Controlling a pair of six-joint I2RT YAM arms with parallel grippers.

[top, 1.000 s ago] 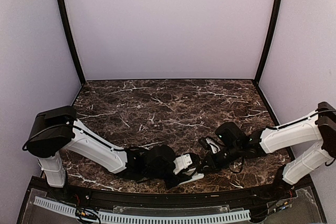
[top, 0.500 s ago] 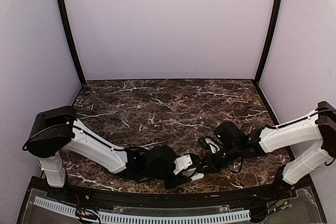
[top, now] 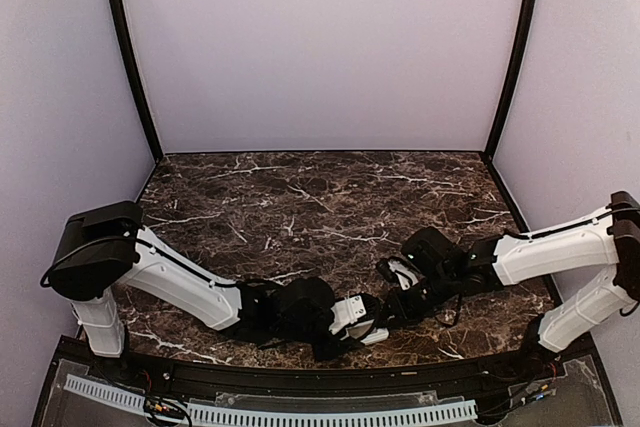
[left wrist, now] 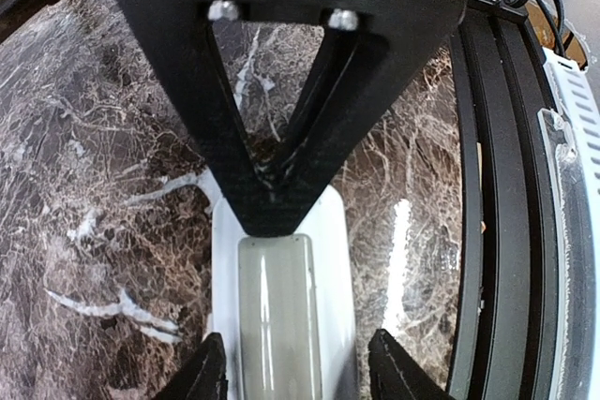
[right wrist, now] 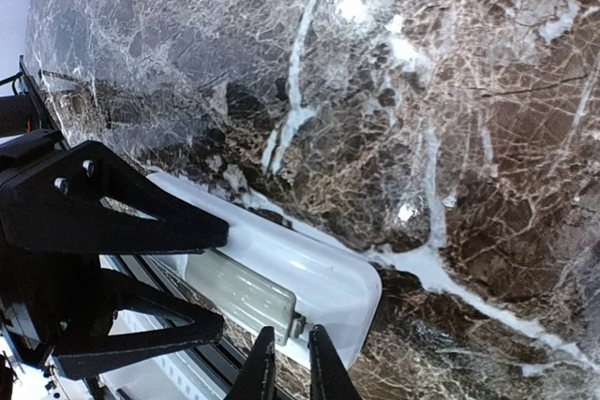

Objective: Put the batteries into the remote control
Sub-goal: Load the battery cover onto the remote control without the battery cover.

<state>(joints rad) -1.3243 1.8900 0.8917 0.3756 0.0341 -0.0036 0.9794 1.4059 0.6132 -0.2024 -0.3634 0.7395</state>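
The remote control (top: 371, 335) lies near the table's front edge, back side up, with a grey cover (left wrist: 275, 316) set in its white body (left wrist: 328, 259). My left gripper (top: 368, 325) is part open around the remote control, one finger (left wrist: 202, 374) on each long side. My right gripper (top: 392, 309) is slightly open, its tips (right wrist: 289, 370) right at the small latch tab (right wrist: 302, 325) at the cover's end (right wrist: 239, 292). It shows as a black triangle (left wrist: 281, 119) in the left wrist view. No batteries are in view.
The dark marble table (top: 300, 197) is walled at the back and sides. A black front rail (left wrist: 487, 185) runs just beside the remote. Both arms meet low at the front centre.
My right gripper has edged left, closer to the remote's end. The remote and my left gripper have shifted slightly, so less of the white body shows from above.
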